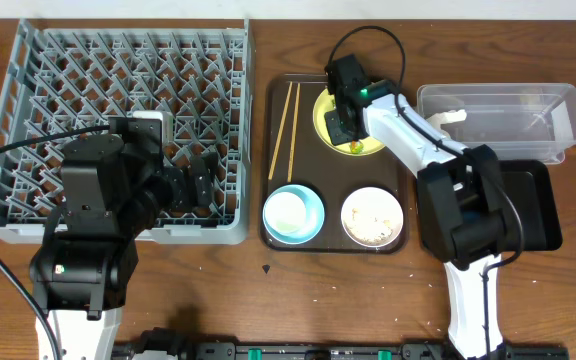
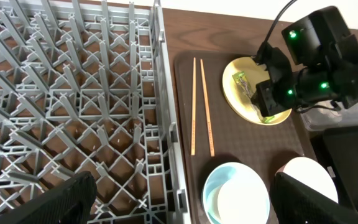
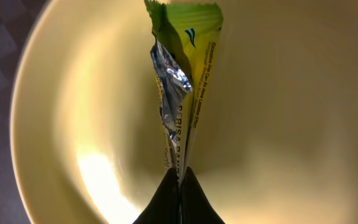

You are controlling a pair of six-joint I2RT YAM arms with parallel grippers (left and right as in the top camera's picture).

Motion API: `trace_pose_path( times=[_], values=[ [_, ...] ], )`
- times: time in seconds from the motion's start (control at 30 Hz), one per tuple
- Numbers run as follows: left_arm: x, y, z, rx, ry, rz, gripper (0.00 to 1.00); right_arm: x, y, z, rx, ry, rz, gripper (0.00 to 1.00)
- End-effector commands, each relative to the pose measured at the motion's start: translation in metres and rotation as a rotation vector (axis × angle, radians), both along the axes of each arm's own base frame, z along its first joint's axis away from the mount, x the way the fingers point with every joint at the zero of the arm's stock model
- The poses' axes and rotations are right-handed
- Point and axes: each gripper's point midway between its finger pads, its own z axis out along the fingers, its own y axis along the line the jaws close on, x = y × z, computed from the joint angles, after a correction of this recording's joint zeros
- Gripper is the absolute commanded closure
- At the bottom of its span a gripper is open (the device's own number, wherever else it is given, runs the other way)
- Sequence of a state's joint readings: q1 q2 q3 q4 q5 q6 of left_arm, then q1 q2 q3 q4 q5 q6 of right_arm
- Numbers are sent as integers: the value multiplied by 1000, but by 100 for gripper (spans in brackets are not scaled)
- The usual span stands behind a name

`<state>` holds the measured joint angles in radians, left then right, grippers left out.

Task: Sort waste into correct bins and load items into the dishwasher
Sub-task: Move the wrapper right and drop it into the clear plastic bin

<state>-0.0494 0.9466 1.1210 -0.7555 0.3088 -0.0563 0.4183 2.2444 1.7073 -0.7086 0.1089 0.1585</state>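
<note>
My right gripper (image 3: 179,180) is shut on the green snack wrapper (image 3: 185,74), pinching its lower end over the pale yellow plate (image 3: 291,124). From overhead the right gripper (image 1: 346,128) is down on the plate (image 1: 324,112) on the brown tray. The wrapper (image 2: 246,87) and plate (image 2: 235,93) also show in the left wrist view. My left gripper (image 2: 179,199) is open and empty over the near right corner of the grey dish rack (image 1: 78,80). Two chopsticks (image 1: 287,130), a light blue bowl (image 1: 313,212) holding a white cup (image 1: 288,212), and a white bowl (image 1: 373,217) with food scraps lie on the tray.
The dark brown serving tray (image 1: 278,235) sits mid-table. The clear tub (image 1: 498,118) is at the far right, with something white in it. The black tray (image 1: 538,205) lies in front of it, partly under my right arm.
</note>
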Motion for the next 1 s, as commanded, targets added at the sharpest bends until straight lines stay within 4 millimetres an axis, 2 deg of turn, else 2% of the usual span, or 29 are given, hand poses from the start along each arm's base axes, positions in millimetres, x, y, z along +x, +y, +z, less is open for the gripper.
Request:
trace_pose_path(
  times=[0.0, 0.03, 0.07, 0.13, 0.2, 0.33, 0.4, 0.47, 0.5, 0.57, 0.7, 0.77, 0.87, 0.97],
  values=[
    [1, -1, 10, -11, -21, 0, 10, 6, -24, 67, 103, -72, -187, 99],
    [1, -1, 10, -11, -21, 0, 9, 3, -30, 80, 127, -75, -222, 99],
    [1, -1, 10, -11, -21, 0, 9, -3, -48, 108, 165, -85, -302, 99],
    [1, -1, 10, -11, -21, 0, 9, -8, -72, 132, 187, -101, -385, 99],
    [1, -1, 10, -11, -21, 0, 10, -12, -93, 146, 196, -109, -450, 99],
    [1, -1, 10, -11, -21, 0, 9, -21, -140, 145, 185, -70, -597, 99],
    [1, -1, 10, -11, -21, 0, 9, -29, -167, 131, 174, -14, -705, 99],
    [1, -1, 10, -11, -21, 0, 9, -33, -182, 118, 162, 28, -765, 98],
    [1, -1, 10, -11, -21, 0, 10, -36, -188, 110, 156, 56, -793, 95],
    [1, -1, 10, -11, -21, 0, 10, -37, -193, 100, 169, 90, -807, 80],
    [1, -1, 10, -11, -21, 0, 9, -17, -199, 110, 175, 8, -682, 62],
    [1, -1, 10, -11, -21, 0, 10, -11, -186, 128, 229, -34, -570, 57],
    [1, -1, 10, -11, -21, 0, 10, -13, -170, 148, 258, -64, -499, 57],
    [1, -1, 10, -11, -21, 0, 10, -20, -144, 168, 293, -83, -390, 62]
  ],
)
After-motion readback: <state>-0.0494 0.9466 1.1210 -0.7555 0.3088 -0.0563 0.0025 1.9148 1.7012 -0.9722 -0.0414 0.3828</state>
